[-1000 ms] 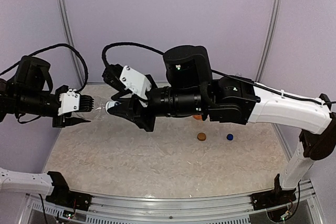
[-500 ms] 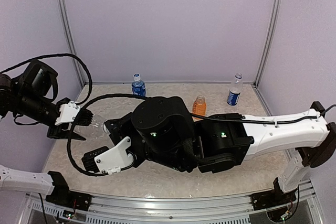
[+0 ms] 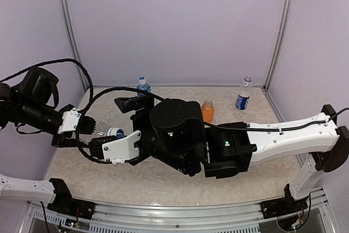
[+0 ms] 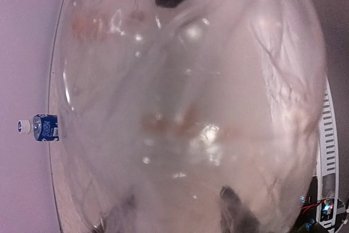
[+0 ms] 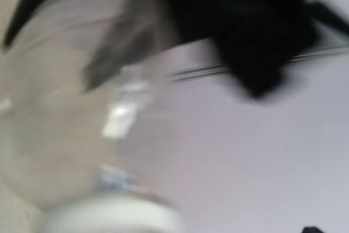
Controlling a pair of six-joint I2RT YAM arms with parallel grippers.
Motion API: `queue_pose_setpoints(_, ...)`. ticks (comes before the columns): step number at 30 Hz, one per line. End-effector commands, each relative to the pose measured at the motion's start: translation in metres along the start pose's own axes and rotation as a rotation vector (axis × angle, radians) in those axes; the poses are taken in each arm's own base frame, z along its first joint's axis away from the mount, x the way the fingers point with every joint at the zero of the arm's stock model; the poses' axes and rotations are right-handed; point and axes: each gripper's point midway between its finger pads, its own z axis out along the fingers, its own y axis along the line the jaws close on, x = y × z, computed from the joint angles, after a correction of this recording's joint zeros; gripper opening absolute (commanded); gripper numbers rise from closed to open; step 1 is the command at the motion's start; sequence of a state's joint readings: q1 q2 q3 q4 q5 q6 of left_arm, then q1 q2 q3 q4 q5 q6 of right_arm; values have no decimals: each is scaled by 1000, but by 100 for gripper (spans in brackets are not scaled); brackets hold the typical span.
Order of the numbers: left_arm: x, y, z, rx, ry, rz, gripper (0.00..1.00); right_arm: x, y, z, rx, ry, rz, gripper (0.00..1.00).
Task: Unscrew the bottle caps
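A plain clear bottle [image 3: 97, 127] lies level in the air at the left, and my left gripper [image 3: 82, 128] is shut round its body. In the left wrist view this bottle [image 4: 185, 96] fills the frame, with a dark finger [image 4: 235, 215] showing through it. Its whitish-blue cap [image 3: 116, 132] points right, at my right gripper [image 3: 109, 138]. The right wrist view is blurred. It shows the bottle's neck [image 5: 60, 118] and the cap [image 5: 109, 219] close up, with no finger pressing on the cap, so the jaws stand open.
Three more bottles stand at the back: a blue-labelled one [image 3: 143, 89], a short orange one [image 3: 206, 111] and another blue-labelled one [image 3: 243, 95]. The right arm's bulky body [image 3: 174, 140] covers the middle of the table. Purple walls close the back and sides.
The right arm rolled over and its gripper opened, staying by the cap. The left gripper lowered slightly with the bottle.
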State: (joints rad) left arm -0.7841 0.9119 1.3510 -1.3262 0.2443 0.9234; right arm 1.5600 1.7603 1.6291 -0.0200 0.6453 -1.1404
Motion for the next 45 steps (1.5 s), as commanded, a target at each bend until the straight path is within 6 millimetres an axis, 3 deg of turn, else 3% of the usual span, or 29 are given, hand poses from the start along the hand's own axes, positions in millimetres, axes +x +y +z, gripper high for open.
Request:
queue_pose_setpoints(1,1,23,6,-110,0,10,22,-8,-42,-32,35,-131,339,99)
queue_pose_setpoints(6,-2,70,7,-327,14,23,24,2,-48,-40,-206,-289,809,99)
queue_pose_setpoints(9,0,97,7,-475,47,64,25,28,-56,-34,-314,-358,1141,97)
queue_pose_setpoints(12,3,117,6,-590,84,119,25,68,-64,-15,-312,-309,1505,84)
queue_pose_setpoints(15,4,122,5,-619,98,135,25,82,-64,-3,-325,-292,1675,79)
queue_pose_setpoints(21,7,124,9,-619,117,141,25,74,-50,14,-402,-250,1713,79)
queue_pose_setpoints(24,6,125,8,-626,117,144,25,72,-40,23,-435,-216,1720,74)
queue_pose_setpoints(26,7,124,9,-622,119,146,25,69,-36,26,-455,-218,1718,65)
queue_pose_setpoints(30,7,123,10,-614,117,147,25,67,-39,28,-460,-237,1713,35)
queue_pose_setpoints(34,6,123,9,-615,116,150,25,64,-36,31,-485,-235,1705,16)
queue_pose_setpoints(36,6,123,8,-615,114,149,25,62,-37,33,-497,-244,1692,0)
queue_pose_setpoints(38,5,119,8,-592,101,135,25,62,-30,32,-512,-220,1652,0)
queue_pose_setpoints(40,3,105,8,-515,77,111,24,62,-27,27,-494,-201,1544,0)
queue_pose_setpoints(42,7,79,10,-380,69,82,23,58,-20,19,-439,-161,1340,0)
queue_pose_setpoints(45,12,29,14,-134,61,46,22,35,0,-4,-383,-151,900,0)
